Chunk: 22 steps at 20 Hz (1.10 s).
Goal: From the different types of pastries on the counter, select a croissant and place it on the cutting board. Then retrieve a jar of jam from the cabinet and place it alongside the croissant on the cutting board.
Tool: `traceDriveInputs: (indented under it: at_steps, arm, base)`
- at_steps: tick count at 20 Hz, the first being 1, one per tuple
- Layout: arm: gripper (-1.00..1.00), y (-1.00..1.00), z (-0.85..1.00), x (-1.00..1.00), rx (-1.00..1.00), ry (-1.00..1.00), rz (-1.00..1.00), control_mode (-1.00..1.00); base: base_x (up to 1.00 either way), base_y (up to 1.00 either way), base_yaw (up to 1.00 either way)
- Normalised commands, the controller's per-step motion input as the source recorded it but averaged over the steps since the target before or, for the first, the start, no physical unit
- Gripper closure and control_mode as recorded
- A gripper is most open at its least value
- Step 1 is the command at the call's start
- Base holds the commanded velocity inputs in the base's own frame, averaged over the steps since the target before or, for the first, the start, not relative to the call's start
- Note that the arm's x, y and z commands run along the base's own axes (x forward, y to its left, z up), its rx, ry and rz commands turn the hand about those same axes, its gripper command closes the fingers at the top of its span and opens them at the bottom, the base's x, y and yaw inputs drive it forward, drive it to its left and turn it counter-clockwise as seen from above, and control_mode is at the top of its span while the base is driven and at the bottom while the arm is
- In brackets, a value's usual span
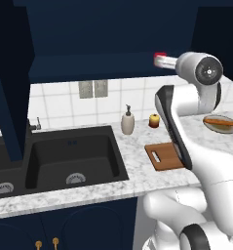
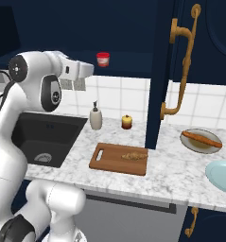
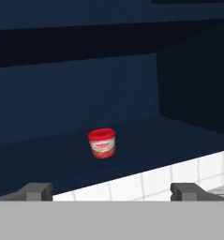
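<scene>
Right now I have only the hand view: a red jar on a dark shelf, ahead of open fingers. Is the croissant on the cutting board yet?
Observer: Yes. In the right base view the croissant lies on the cutting board, toward the end away from the handle hole.
Operator: Is the cabinet door in the arm's way?
Observer: It doesn't look so. The cabinet door stands swung open, well to the right of the jar of jam.
Operator: How does the hand sit relative to the jar?
Observer: The gripper is to the jar's left and a little lower, clearly apart from it.
</scene>
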Motion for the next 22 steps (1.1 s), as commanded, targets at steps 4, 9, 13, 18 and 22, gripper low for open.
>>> traceDriveInputs:
  at_steps: [4, 9, 13, 18, 22]
  arm:
    - [-1.00, 0.00, 0.00, 0.24, 0.00, 0.00, 0.00, -1.00]
    - [-1.00, -0.04, 0.00, 0.26, 0.00, 0.00, 0.00, -1.00]
    - [-1.00, -0.17, 0.00, 0.39, 0.00, 0.00, 0.00, -1.00]
    - [-1.00, -0.18, 0.00, 0.32, 0.00, 0.00, 0.00, -1.00]
    - [-1.00, -0.01, -0.05, 0.38, 0.00, 0.00, 0.01, -1.00]
  base:
    - [0.00, 0.00, 0.00]
    - [0.00, 0.00, 0.00]
    - [0.00, 0.00, 0.00]
    - [0.00, 0.00, 0.00]
    - [0.00, 0.00, 0.00]
